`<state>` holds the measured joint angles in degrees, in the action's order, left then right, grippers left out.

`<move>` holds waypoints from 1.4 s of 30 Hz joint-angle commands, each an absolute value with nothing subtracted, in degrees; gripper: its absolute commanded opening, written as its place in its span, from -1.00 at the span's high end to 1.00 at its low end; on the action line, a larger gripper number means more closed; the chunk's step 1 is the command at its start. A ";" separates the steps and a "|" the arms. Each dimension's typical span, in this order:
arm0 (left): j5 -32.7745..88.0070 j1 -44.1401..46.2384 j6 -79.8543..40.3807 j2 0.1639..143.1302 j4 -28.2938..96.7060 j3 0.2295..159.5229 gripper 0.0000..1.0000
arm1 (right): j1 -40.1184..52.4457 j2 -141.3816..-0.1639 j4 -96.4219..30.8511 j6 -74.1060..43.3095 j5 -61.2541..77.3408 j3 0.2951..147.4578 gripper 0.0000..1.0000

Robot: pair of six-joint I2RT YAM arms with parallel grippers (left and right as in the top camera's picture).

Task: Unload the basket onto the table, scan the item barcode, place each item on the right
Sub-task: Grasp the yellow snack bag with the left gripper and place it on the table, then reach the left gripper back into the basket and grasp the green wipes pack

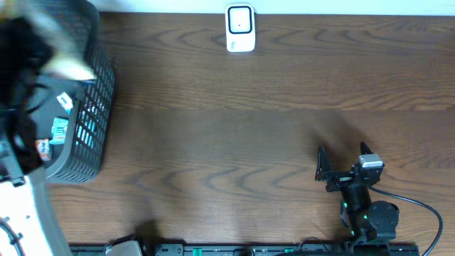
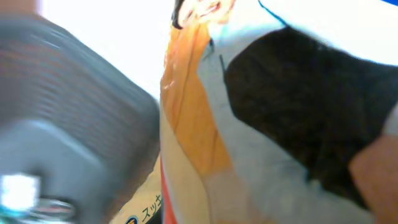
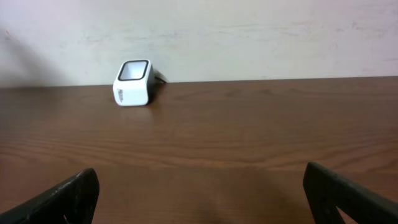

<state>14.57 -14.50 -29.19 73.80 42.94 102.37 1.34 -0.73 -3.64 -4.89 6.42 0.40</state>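
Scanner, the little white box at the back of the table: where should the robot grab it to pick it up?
Probably by its two flat side walls, coming down from above. The scanner is a small upright box. Its dark window sits on the sloped top and a cable seems to leave the back, so the left and right sides are the free, parallel faces.

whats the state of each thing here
left gripper: shut, over the basket
right gripper: open, empty
packet: up against the left gripper, blurred, grip unclear
basket: upright, items inside
scanner: upright at the far edge, nothing in front of it
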 commanded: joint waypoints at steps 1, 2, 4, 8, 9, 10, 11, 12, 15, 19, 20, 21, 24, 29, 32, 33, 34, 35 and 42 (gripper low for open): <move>21.80 -3.97 -32.18 76.79 43.86 103.07 0.85 | 0.84 -0.49 -3.86 -3.99 6.17 0.32 -0.99; 21.54 -0.03 -32.23 78.15 44.05 103.07 0.86 | 0.84 -0.49 -3.86 -3.99 6.17 0.32 -0.99; 18.98 7.55 -32.23 81.58 45.01 103.07 0.86 | 0.84 -0.49 -3.86 -3.99 6.17 0.32 -0.99; 9.26 15.97 -32.25 87.24 47.55 103.07 0.85 | 0.84 -0.49 -3.86 -3.99 6.17 0.32 -0.99; 6.72 17.80 -32.27 88.92 48.18 103.07 0.86 | 0.84 -0.49 -3.86 -3.99 6.17 0.32 -0.99; 3.90 19.86 -32.27 91.05 48.82 103.07 0.86 | 0.84 -0.49 -3.86 -3.99 6.17 0.32 -0.99; 1.87 21.23 -32.27 92.68 49.15 103.07 0.86 | 0.84 -0.49 -3.86 -3.99 6.17 0.32 -0.99; 0.27 22.68 -32.25 94.54 49.30 103.07 0.86 | 0.84 -0.49 -3.86 -3.99 6.17 0.32 -0.99; -2.76 26.11 -33.17 100.33 49.10 103.07 0.85 | 0.84 -0.49 -3.86 -3.99 6.17 0.32 -0.99; -4.12 27.70 -33.74 106.61 49.21 103.07 0.28 | 0.84 -0.49 -3.86 -3.99 6.17 0.32 -0.99; -4.12 27.70 -33.71 107.15 49.36 103.07 0.17 | 0.84 -0.49 -3.86 -3.99 6.17 0.32 -0.99; -4.14 27.68 -33.71 107.72 49.74 103.07 -0.09 | 0.84 -0.49 -3.86 -3.99 6.17 0.32 -0.99; -4.14 27.59 -32.62 107.11 49.65 103.37 -0.40 | 0.84 -0.49 -3.86 -3.99 6.17 0.32 -0.99; -4.14 26.35 -26.30 99.70 49.65 105.54 -0.58 | 0.84 -0.49 -3.86 -3.99 6.17 0.32 -0.99; -4.16 22.92 -22.65 91.79 49.82 105.54 -0.60 | 0.84 -0.49 -3.86 -3.99 6.17 0.32 -0.98; -4.19 20.47 -20.93 88.14 50.17 105.54 -0.60 | 0.84 -0.49 -3.86 -3.99 6.17 0.32 -0.99; -4.19 18.68 -19.75 85.93 50.43 105.54 -0.60 | 0.84 -0.49 -3.86 -3.99 6.17 0.32 -0.99; -4.19 16.51 -18.74 83.70 50.59 105.54 -0.60 | 0.84 -0.49 -3.86 -3.99 6.17 0.32 -0.99; -8.43 -12.88 -14.15 70.98 58.33 105.49 -0.61 | 0.84 -0.49 -3.86 -3.99 6.17 0.32 -0.99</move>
<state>-5.98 -3.27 -17.30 71.90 54.61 105.49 1.34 -0.73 -3.62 -4.89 6.37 0.40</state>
